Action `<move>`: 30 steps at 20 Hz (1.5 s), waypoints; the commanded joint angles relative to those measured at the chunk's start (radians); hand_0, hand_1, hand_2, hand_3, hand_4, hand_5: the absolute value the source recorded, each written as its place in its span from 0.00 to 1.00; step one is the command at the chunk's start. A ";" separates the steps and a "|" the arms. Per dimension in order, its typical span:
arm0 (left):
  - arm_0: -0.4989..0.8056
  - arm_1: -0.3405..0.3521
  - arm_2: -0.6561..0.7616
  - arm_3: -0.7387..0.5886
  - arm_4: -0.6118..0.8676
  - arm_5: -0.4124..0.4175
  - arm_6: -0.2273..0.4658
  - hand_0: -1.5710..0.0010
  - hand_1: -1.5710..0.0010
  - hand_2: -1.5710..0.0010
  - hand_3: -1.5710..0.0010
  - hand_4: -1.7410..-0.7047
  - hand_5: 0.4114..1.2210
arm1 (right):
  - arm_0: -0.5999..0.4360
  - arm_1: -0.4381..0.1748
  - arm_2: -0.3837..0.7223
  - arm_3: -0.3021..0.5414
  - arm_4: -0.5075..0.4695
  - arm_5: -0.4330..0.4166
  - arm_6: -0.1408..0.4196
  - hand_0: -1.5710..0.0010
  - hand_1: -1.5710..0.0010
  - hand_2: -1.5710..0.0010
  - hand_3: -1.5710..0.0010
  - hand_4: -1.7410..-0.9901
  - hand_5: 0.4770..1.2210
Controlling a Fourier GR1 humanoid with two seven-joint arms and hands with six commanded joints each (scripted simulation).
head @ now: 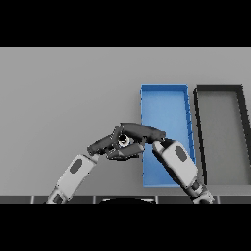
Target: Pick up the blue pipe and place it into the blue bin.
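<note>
The blue bin [164, 105] lies right of centre, its long side running away from me. My right hand [142, 132] reaches left across the bin's near left wall, fingers curled over a small object just left of the bin. That object is the pipe [125, 141], almost wholly hidden; only a pale round end shows under the fingers. My left hand [104, 145] lies close beside it on the left, with relaxed fingers pointing right beneath the right hand's fingers. Whether the left hand touches the pipe is unclear.
A black bin [241, 115] with a grey floor stands to the right of the blue one, parallel to it. The grey table [63, 98] stretches to the left and back.
</note>
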 commanded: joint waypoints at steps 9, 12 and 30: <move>0.003 -0.005 0.023 0.026 -0.046 0.050 0.013 0.97 0.97 0.97 0.99 0.88 0.31 | 0.011 0.028 -0.019 -0.021 0.005 -0.003 0.025 0.00 0.00 0.00 0.00 0.34 1.00; 0.029 -0.015 0.034 0.003 -0.011 0.067 0.101 0.98 0.99 0.99 0.99 0.85 0.25 | 0.009 0.042 -0.034 -0.006 0.015 0.004 0.016 0.00 0.00 0.00 0.00 0.33 1.00; 0.058 0.012 0.018 -0.035 -0.013 0.059 0.164 1.00 1.00 1.00 1.00 0.85 0.09 | -0.475 -0.113 -0.302 0.153 -0.468 -0.285 0.147 0.00 0.00 0.00 0.00 0.33 1.00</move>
